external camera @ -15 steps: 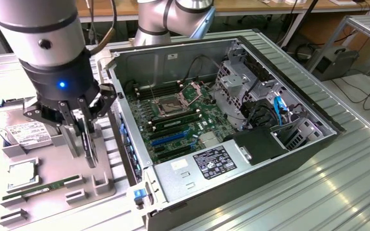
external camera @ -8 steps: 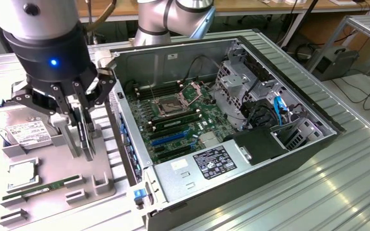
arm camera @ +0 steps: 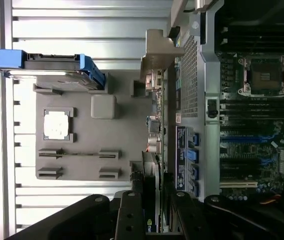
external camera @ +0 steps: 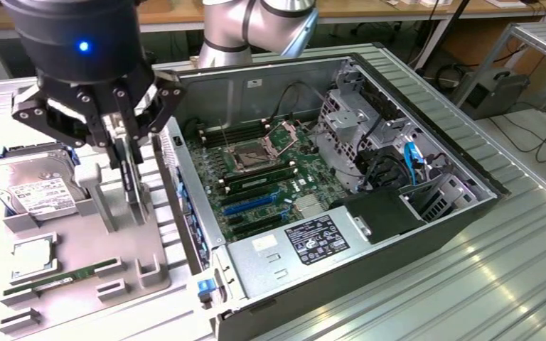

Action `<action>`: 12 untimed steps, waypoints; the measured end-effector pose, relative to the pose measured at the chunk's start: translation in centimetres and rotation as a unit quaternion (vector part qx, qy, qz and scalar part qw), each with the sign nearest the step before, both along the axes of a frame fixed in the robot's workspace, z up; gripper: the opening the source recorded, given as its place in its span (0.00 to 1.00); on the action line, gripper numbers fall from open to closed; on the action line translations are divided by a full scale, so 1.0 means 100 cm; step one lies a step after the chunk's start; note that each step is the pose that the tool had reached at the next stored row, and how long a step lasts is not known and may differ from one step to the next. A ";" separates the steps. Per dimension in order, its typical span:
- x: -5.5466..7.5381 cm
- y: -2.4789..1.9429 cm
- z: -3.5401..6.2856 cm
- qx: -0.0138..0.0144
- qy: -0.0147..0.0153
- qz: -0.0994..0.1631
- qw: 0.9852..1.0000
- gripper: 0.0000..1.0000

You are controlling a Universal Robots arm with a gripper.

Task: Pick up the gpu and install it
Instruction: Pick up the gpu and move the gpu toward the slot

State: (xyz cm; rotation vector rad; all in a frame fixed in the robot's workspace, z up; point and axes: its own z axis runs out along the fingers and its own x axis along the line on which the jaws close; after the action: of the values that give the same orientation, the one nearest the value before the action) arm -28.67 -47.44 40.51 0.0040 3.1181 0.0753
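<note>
The gpu (external camera: 138, 200) is a thin dark card held on edge above the grey parts holder (external camera: 83, 238), just outside the open computer case (external camera: 425, 206). My gripper (external camera: 129, 169) holds it from above, one finger pressed to each face. In the wrist view the card (arm camera: 150, 167) runs edge-on between my black fingers (arm camera: 132, 215), and my gripper (arm camera: 151, 195) is shut on it. Its far end hangs clear of the holder's slot post (arm camera: 134, 170). The motherboard (external camera: 254, 177) lies exposed inside the case, with blue expansion slots (external camera: 249, 202).
On the holder (arm camera: 122, 130) sit a silver hard drive with blue rails (external camera: 36, 188) (arm camera: 52, 67), a square processor (external camera: 34, 256) (arm camera: 58, 124) and a green memory stick (external camera: 65, 277) (arm camera: 79, 154). The case's rear wall (external camera: 183, 199) stands right next to the card. The power supply (external camera: 301, 245) fills the case's near corner.
</note>
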 end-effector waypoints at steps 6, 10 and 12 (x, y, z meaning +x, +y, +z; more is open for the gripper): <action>0.027 -0.0077 0.0308 0.001 0.004 0.000 1.000 0.26; 0.049 -0.0081 0.0381 0.001 0.007 0.000 1.000 0.26; 0.061 -0.0081 0.0380 0.001 0.008 0.000 1.000 0.26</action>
State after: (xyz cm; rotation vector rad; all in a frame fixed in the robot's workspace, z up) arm -22.62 -48.26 44.31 0.0047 3.1340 0.0800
